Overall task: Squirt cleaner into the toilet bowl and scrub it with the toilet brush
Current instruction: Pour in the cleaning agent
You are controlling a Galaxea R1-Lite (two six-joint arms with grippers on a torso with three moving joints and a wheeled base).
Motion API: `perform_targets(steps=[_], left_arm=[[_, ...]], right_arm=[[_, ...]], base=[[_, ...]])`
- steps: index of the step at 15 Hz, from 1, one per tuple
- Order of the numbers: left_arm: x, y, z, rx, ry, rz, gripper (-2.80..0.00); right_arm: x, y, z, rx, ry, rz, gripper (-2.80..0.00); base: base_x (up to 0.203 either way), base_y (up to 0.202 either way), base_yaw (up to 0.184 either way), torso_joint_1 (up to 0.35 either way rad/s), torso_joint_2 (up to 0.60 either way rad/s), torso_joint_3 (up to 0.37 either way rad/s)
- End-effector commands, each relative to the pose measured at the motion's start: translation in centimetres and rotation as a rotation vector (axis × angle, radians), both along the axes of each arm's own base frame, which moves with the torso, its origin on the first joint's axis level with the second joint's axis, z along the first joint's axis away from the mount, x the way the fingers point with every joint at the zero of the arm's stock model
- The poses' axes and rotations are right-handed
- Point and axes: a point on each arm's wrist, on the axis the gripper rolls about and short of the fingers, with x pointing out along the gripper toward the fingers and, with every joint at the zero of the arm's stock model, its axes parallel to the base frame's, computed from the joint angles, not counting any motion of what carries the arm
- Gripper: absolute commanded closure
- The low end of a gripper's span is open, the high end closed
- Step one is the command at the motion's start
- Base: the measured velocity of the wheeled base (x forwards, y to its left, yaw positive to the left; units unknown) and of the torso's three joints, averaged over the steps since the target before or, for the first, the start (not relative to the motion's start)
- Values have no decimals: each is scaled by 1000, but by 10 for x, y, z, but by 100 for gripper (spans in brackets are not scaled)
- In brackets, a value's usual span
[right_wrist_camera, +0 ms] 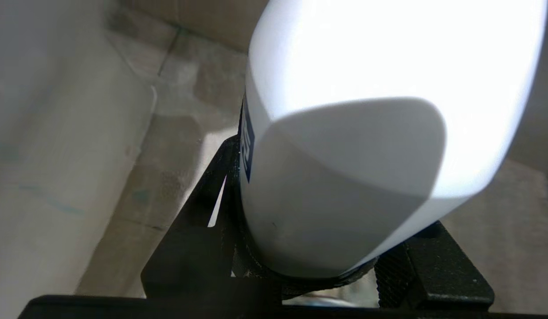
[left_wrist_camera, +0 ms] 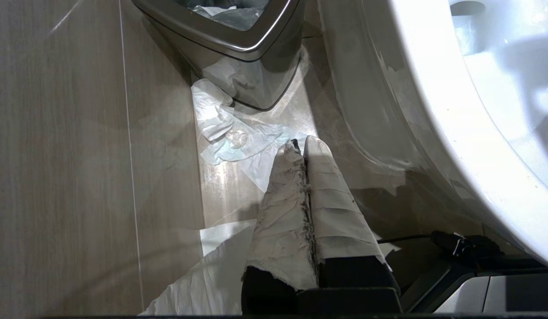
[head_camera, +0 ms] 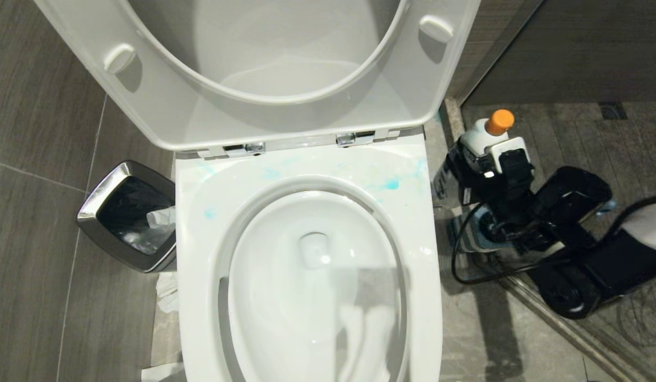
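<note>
With its white plastic lid up, your glossy white ceramic toilet bowl (head_camera: 307,276) stands accessible; right end effector (head_camera: 506,159) pinches an orange-capped white bottle (head_camera: 490,132) beside its right edge; left end effector (left_wrist_camera: 303,148) pressed together.

You cannot see the right gripper's (head_camera: 479,178) fingertips in the head view: the wrist block covers them, along with most of the white bottle (head_camera: 484,139) beyond it; the orange cap (head_camera: 500,121) and white shoulder are plain. In the right wrist view that bottle (right_wrist_camera: 367,133) fills the frame, its top cut off, washed out by glare. The toilet bowl's (head_camera: 307,175) near rim runs off the head view's lower edge. Left of it, the bin (head_camera: 127,215) shows white tissue in its dark interior.
</note>
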Motion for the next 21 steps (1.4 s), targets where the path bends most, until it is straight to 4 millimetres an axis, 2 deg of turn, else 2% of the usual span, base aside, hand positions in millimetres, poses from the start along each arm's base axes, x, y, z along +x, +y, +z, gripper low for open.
perform_targets(steps=[1, 2, 5, 7, 11, 15, 21], left_arm=[[0, 0, 0, 1, 1, 0, 0], [0, 0, 0, -1, 1, 0, 0], [0, 0, 0, -1, 1, 0, 0], [0, 0, 0, 1, 1, 0, 0], [0, 0, 0, -1, 1, 0, 0], [0, 0, 0, -1, 1, 0, 0], [0, 0, 0, 2, 1, 0, 0]], right_arm=[[-66, -12, 50, 35, -116, 10, 0], [-86, -17, 56, 41, -129, 7, 0], [-145, -35, 55, 47, -124, -6, 0], [-172, -44, 60, 58, -150, -9, 0], [-213, -57, 77, 53, -130, -9, 0], [-246, -68, 95, 6, 34, -11, 0], [-247, -69, 98, 10, 48, -49, 0]], base=[[0, 0, 0, 0, 0, 0], [0, 0, 0, 0, 0, 0], [0, 0, 0, 0, 0, 0], [0, 0, 0, 0, 0, 0], [0, 0, 0, 0, 0, 0], [0, 0, 0, 0, 0, 0], [0, 0, 0, 0, 0, 0]])
